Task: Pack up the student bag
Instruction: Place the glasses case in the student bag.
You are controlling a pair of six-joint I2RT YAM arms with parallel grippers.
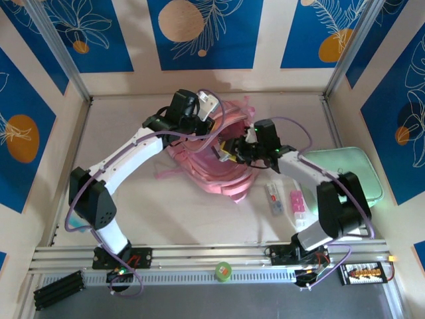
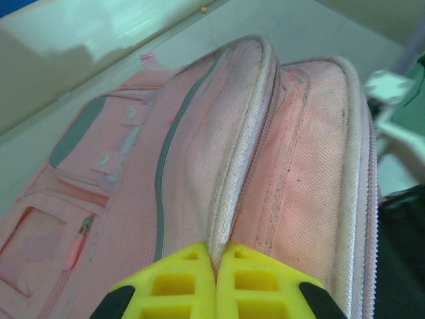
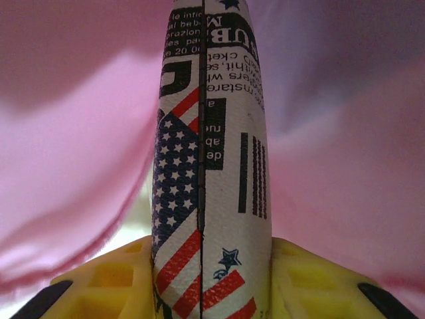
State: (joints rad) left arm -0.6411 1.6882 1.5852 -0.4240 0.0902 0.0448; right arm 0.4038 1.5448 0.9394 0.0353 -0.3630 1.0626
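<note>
Bag (image 1: 211, 174) is lying in the middle of the table (image 1: 166, 212), both arms reaching onto it.
At the bottom centre of its wrist view, the left gripper (image 2: 216, 259) is pinching a zip-edged fold of the bag, jaws closed tight on the fabric. The right gripper (image 3: 211, 256) is holding a pouch (image 3: 209, 133) printed with stars, stripes and newsprint, jaws partly apart around it, with pink fabric on both sides. A mint-green case (image 1: 345, 169) is lying at the table's right edge.

You've got one bag (image 1: 222, 181), one mint case (image 1: 345, 161), one flag-print item (image 3: 209, 166), one green roll (image 1: 222, 270), one white pack (image 1: 273, 198) and one pink pack (image 1: 297, 201).
</note>
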